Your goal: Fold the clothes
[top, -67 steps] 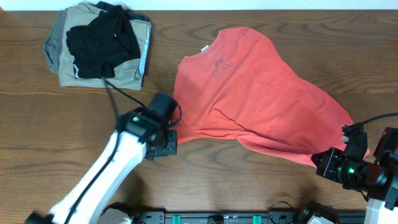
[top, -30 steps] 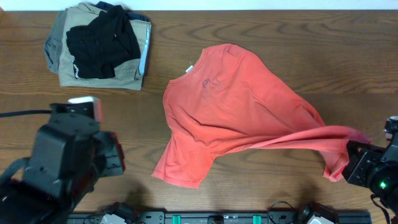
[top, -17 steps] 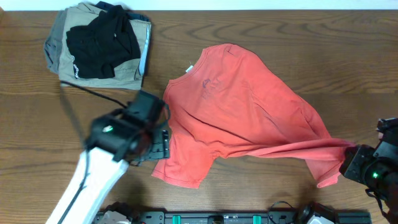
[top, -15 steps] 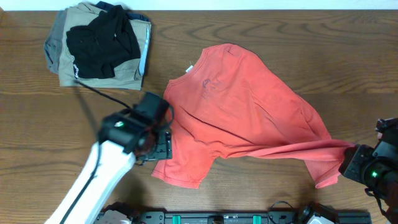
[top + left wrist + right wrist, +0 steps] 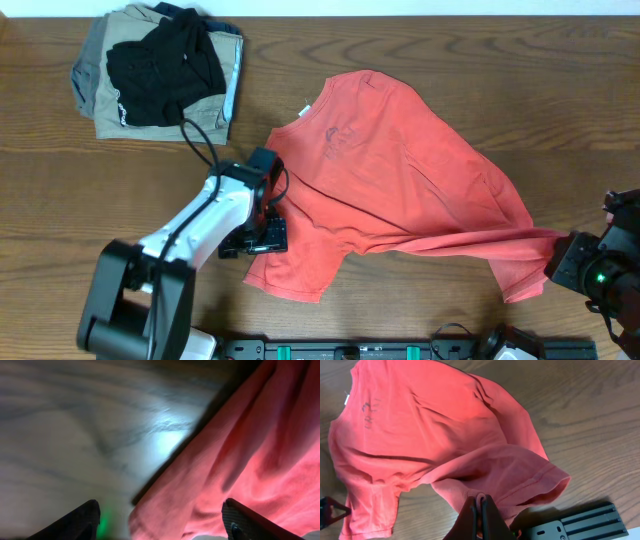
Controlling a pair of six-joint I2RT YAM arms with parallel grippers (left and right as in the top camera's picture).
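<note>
The clothes, a red-orange T-shirt [image 5: 400, 170], lie spread on the wooden table, neck to the upper left. Its right corner is pulled into a taut strip toward my right gripper [image 5: 562, 258]. That gripper [image 5: 480, 505] is shut on a pinched fold of the shirt [image 5: 435, 435], lifted well off the table. My left gripper [image 5: 262, 236] is low at the shirt's lower left edge. In the left wrist view it [image 5: 162, 527] stands open, and the shirt's edge [image 5: 240, 460] lies between the two dark fingertips [image 5: 77, 522], untouched by either.
A pile of folded khaki and grey garments [image 5: 110, 110] with a black garment [image 5: 165, 60] on top sits at the back left. A black rail [image 5: 400, 350] runs along the table's front edge, under my right gripper [image 5: 575, 522].
My left arm has come down from high up to the shirt's lower left edge, and its jaws have opened. The right gripper keeps its hold and has moved up.
</note>
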